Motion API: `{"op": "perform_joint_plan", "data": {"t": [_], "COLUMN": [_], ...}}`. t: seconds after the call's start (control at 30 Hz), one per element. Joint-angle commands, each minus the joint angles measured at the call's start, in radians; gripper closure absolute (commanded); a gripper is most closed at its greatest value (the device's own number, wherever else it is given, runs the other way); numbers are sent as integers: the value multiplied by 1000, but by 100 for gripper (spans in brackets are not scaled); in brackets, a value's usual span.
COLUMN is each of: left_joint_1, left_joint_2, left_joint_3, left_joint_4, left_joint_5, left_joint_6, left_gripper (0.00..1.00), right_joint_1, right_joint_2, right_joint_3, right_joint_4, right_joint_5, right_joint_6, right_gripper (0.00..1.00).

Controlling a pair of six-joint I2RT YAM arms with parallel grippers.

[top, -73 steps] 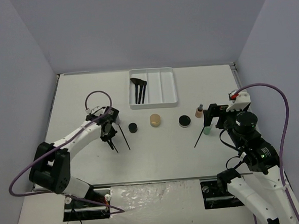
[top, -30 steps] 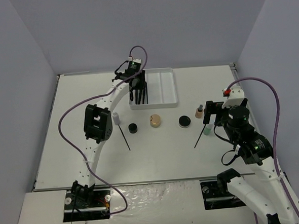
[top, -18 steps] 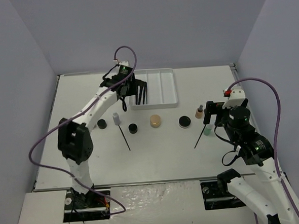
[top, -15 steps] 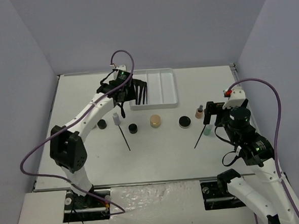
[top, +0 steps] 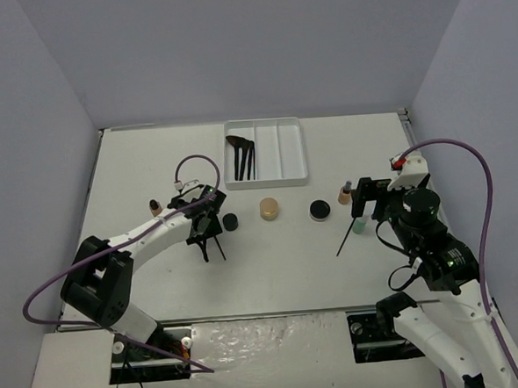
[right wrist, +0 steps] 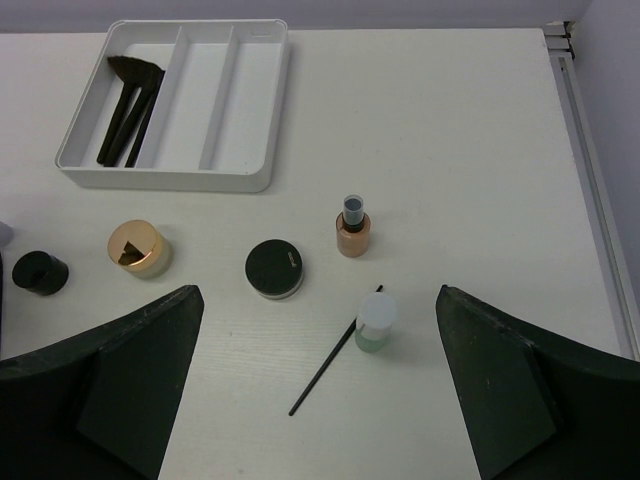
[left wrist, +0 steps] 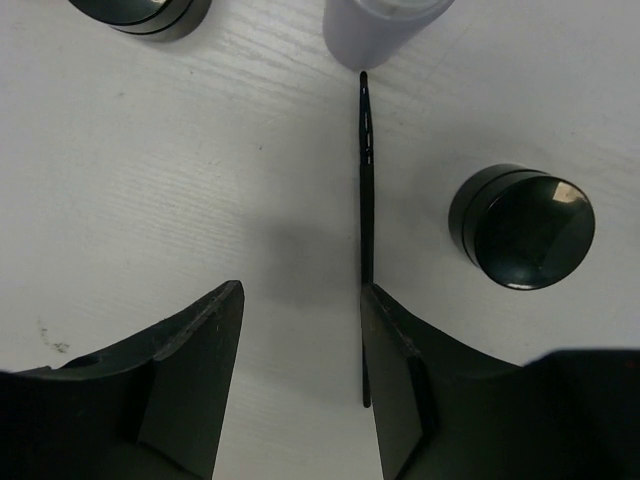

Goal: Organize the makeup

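Observation:
My left gripper (top: pixel 209 239) (left wrist: pixel 300 288) hangs low over the table, open, holding nothing. A thin black brush (left wrist: pixel 366 200) lies flat along the inner edge of its right finger (left wrist: pixel 395 380). Past the brush tip stands a white bottle (left wrist: pixel 385 25), with a small black compact (left wrist: pixel 522 227) (top: pixel 231 221) to the right and another compact (left wrist: pixel 140 12) at the upper left. My right gripper (top: pixel 369 200) (right wrist: pixel 317 291) is wide open, high above a pale green bottle (right wrist: pixel 375 320), a second brush (right wrist: pixel 330 360), a tan bottle (right wrist: pixel 353 228), a black compact (right wrist: pixel 274 268) and the gold jar (right wrist: pixel 137 248).
The white three-compartment tray (top: pixel 292 152) (right wrist: pixel 240 110) sits at the back centre, with black brushes (top: pixel 242 156) (right wrist: pixel 130 100) in its left compartment. The loose items stand in a row just in front of the tray.
My left arm has swung back from the tray's left compartment and come down over the brush lying left of the small black compact. The right arm has barely moved.

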State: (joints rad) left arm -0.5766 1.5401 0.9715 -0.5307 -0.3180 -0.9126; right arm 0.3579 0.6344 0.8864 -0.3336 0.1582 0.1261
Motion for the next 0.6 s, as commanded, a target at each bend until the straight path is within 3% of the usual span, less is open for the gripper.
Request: {"op": "perform_joint_plan", "data": {"t": [0.0, 0.33, 0.57], "left_joint_1": [-8, -30, -34], "left_joint_2": [7, 73, 92], "left_joint_3": [2, -9, -51], "left_joint_4": [177, 221, 203], "left_joint_5": [-21, -13, -29], "left_joint_6": [-49, -69, -112], "left_gripper": [55, 56, 63], "right_joint_1": [9, 9, 12], "right_joint_2": [-13, -35, -33], "right_joint_3": [1, -9, -6], "right_joint_4": [70, 59, 60], "right_joint_5": [-26, -31, -26], "right_joint_6": [13, 17, 13], "right_gripper": [0, 0, 0]}}
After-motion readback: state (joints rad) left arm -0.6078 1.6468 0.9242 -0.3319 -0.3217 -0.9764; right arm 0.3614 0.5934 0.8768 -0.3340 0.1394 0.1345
